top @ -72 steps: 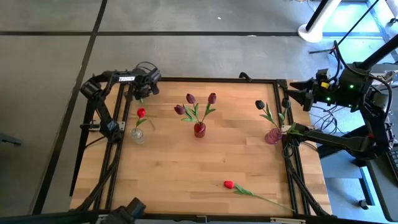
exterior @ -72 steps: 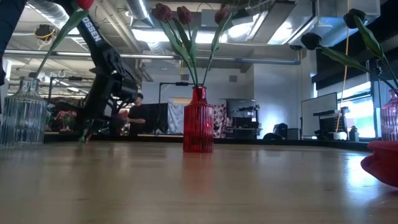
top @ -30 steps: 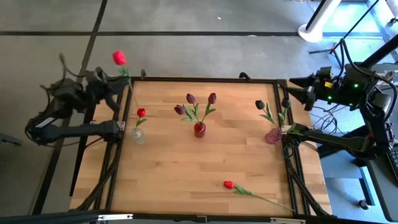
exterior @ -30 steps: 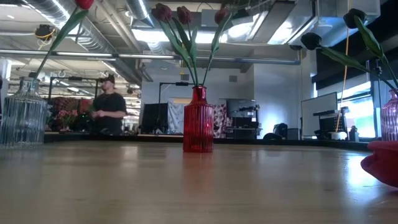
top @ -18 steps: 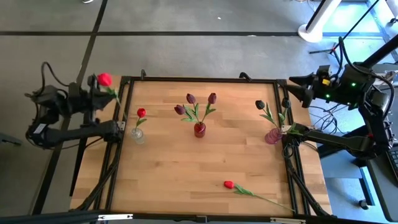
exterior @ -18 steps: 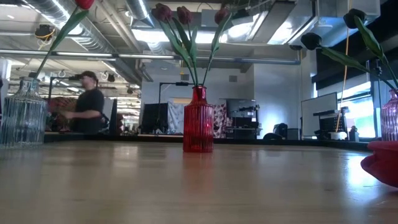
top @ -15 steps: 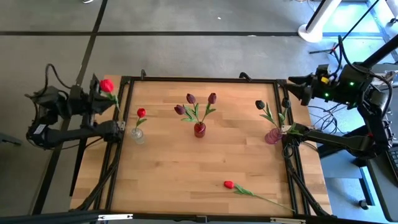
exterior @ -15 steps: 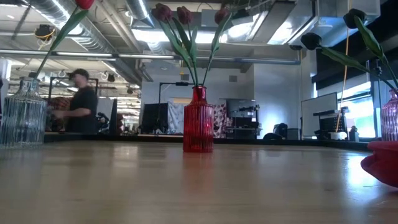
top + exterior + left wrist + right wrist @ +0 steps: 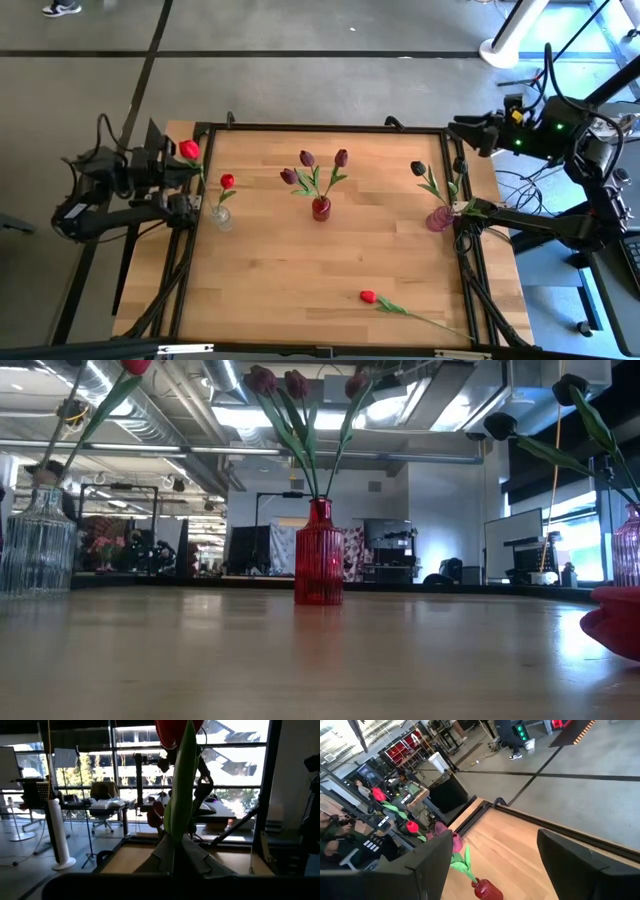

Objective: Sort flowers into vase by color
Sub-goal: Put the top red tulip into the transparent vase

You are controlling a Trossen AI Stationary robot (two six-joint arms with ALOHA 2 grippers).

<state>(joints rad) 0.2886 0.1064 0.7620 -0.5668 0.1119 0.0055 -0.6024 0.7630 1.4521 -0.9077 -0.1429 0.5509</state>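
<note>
Red tulips number three: one stands in the clear glass vase (image 9: pixel 221 216) near the table's left edge, one (image 9: pixel 189 150) is carried by the left gripper (image 9: pixel 172 166), and one (image 9: pixel 369 297) lies flat on the table near its front edge, stem trailing toward the right corner. Three maroon-purple tulips (image 9: pixel 307 159) stand in the red vase (image 9: pixel 321 208) at the middle. Two near-black tulips (image 9: pixel 418 169) lean out of the pinkish vase (image 9: pixel 438 219) by the right edge. That makes three vases and eight flowers.

The table (image 9: pixel 300 260) is pale wood planking in a black frame, set on a grey floor with dark tape lines. The low view looks across the boards into a large workshop with ceiling ducts, screens and benches.

The left gripper hangs just outside the table's left rear corner, fingers clamped tight on the green stem, the red head above the table's edge, near the glass vase. The right gripper (image 9: pixel 462 128) hovers at the right rear corner, jaws spread wide and holding nothing.
</note>
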